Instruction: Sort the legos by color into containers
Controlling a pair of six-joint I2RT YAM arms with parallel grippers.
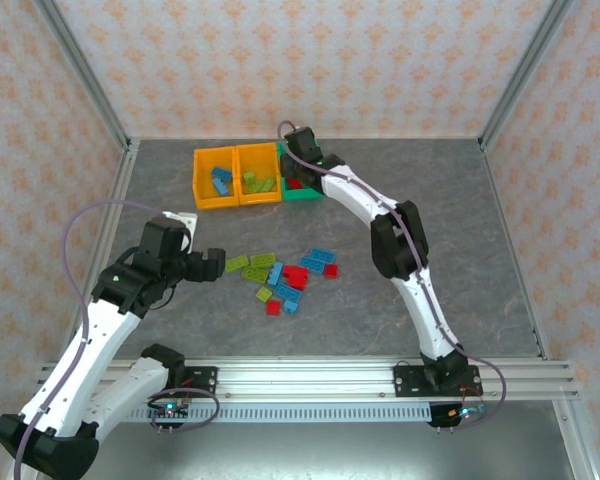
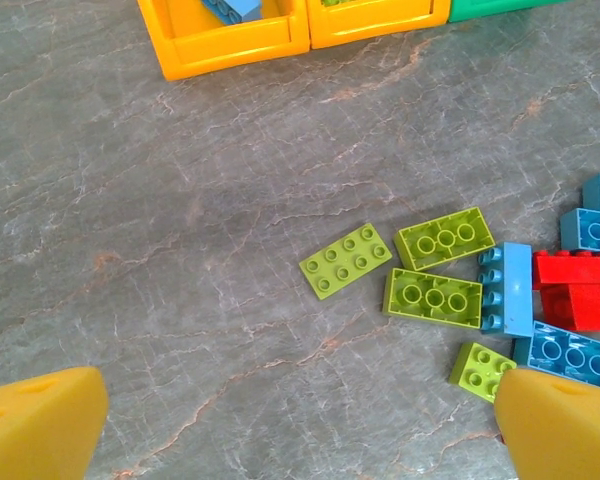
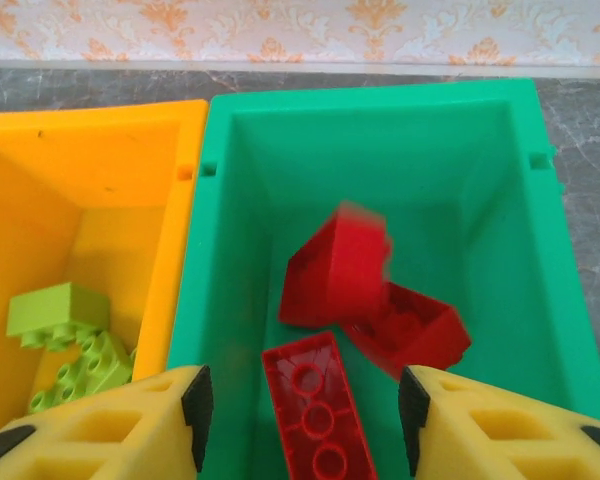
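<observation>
Loose legos lie mid-table: lime ones (image 1: 252,268), blue ones (image 1: 320,262) and red ones (image 1: 295,276). My left gripper (image 1: 212,265) hangs open just left of that pile; in its wrist view the left gripper (image 2: 300,420) has bare table between its fingers, with lime bricks (image 2: 432,298) just ahead. My right gripper (image 3: 305,410) is open above the green container (image 3: 380,140). Below it a blurred red brick (image 3: 340,265) tumbles onto two other red bricks (image 3: 415,330). The neighbouring orange-yellow container (image 3: 100,170) holds lime bricks (image 3: 65,320). The far-left orange-yellow container (image 1: 200,180) holds blue bricks.
The three bins stand in a row near the back wall (image 1: 280,80). Metal frame posts (image 1: 90,80) rise at the table's back corners. An aluminium rail (image 1: 310,378) runs along the near edge. Grey marbled table (image 1: 460,240) stretches to the right of the pile.
</observation>
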